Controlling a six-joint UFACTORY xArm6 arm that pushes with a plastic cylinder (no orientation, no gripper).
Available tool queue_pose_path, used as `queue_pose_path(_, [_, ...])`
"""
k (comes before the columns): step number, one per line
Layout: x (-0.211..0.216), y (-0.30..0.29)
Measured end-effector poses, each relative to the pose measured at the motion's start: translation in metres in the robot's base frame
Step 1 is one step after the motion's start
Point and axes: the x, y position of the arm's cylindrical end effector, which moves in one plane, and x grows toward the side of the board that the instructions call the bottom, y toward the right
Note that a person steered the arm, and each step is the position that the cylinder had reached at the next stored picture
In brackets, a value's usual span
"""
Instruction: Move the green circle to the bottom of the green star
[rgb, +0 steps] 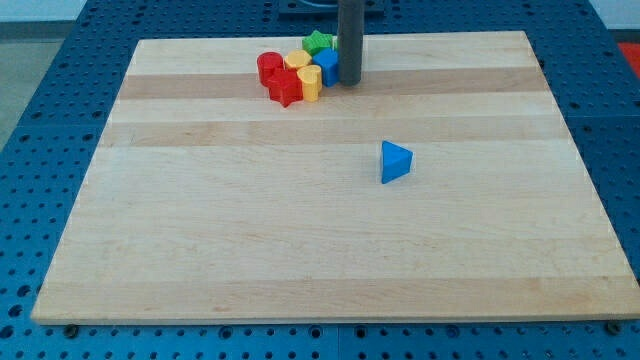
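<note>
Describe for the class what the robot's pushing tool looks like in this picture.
It is a plain, straight, dark grey rod, round in section, with no cables, markings or jaws visible. It enters from the view's top, and my tip is a flat, blunt end. The arm above it is out of view.

Bright even light, sharp pic

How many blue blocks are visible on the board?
2: a blue triangle alone right of the board's centre, and a blue block in the cluster at the view's top, just left of my tip. Others may be hidden behind the rod.
</note>
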Motion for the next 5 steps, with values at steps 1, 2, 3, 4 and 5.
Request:
queue_pose_path(1, [0.008,0.020])
queue_pose_path(2, [0.010,0.032])
queue_pose_path(3, [-0.063,0.043])
queue_pose_path(4, [-0.103,0.042])
queue_pose_path(5, [-0.102,0.031])
